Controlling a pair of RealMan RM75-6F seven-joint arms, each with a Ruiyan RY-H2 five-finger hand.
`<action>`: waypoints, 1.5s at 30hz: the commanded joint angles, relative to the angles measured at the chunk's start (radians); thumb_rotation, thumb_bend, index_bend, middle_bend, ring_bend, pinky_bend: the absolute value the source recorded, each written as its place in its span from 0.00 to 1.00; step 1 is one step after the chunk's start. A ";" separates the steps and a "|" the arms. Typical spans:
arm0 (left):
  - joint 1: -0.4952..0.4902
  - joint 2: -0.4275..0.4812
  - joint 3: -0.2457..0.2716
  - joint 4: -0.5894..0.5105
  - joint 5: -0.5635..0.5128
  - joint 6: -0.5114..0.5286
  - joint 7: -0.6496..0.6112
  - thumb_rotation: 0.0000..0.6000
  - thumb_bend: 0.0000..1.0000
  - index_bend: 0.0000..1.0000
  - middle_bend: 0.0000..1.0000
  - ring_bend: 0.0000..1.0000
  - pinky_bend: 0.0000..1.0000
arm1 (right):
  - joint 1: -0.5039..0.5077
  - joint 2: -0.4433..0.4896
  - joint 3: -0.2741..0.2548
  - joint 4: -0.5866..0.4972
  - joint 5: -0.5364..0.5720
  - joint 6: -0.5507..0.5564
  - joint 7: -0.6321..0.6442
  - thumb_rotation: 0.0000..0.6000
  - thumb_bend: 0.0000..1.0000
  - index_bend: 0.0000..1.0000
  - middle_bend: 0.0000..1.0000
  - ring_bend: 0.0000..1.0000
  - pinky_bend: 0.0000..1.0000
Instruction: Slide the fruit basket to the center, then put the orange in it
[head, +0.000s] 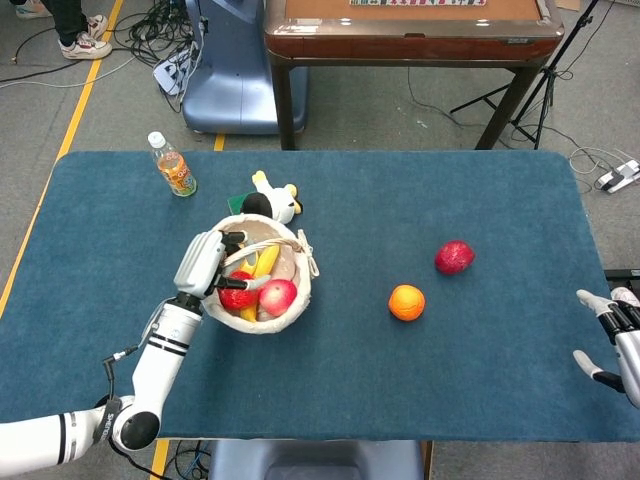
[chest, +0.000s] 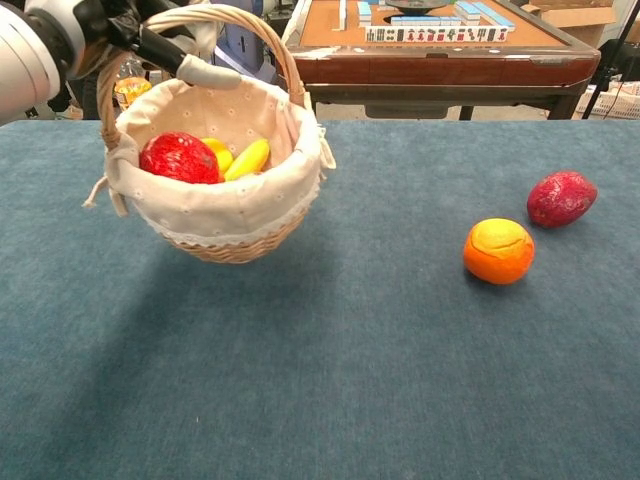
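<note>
The wicker fruit basket (head: 262, 318) (chest: 226, 215) with its white cloth lining hangs tilted above the blue table, left of centre. My left hand (head: 203, 262) (chest: 120, 28) grips its handle. Inside lie red fruits and yellow bananas. The orange (head: 406, 302) (chest: 498, 250) sits on the table to the right of the basket, well apart from it. At the table's right edge my right hand (head: 610, 335) hovers with fingers spread, holding nothing.
A dark red fruit (head: 453, 257) (chest: 560, 198) lies just beyond the orange. A black and white plush toy (head: 272, 203) rests behind the basket. A drink bottle (head: 173, 166) stands at the far left. A brown mahjong table (head: 410, 35) stands beyond the blue table (head: 450, 390).
</note>
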 joint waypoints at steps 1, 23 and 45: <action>-0.020 -0.022 -0.005 -0.006 -0.012 -0.008 0.018 1.00 0.11 0.83 0.99 0.85 0.47 | -0.001 0.000 -0.002 -0.001 -0.003 0.001 -0.002 1.00 0.18 0.20 0.29 0.26 0.34; -0.175 -0.262 -0.026 0.110 -0.091 -0.011 0.170 1.00 0.11 0.81 0.97 0.84 0.47 | -0.018 -0.007 -0.011 0.023 -0.002 0.013 0.020 1.00 0.18 0.20 0.29 0.26 0.34; -0.175 -0.227 0.010 0.074 -0.146 -0.042 0.264 1.00 0.11 0.15 0.16 0.12 0.22 | -0.027 -0.016 -0.010 0.048 -0.002 0.023 0.045 1.00 0.18 0.20 0.29 0.26 0.34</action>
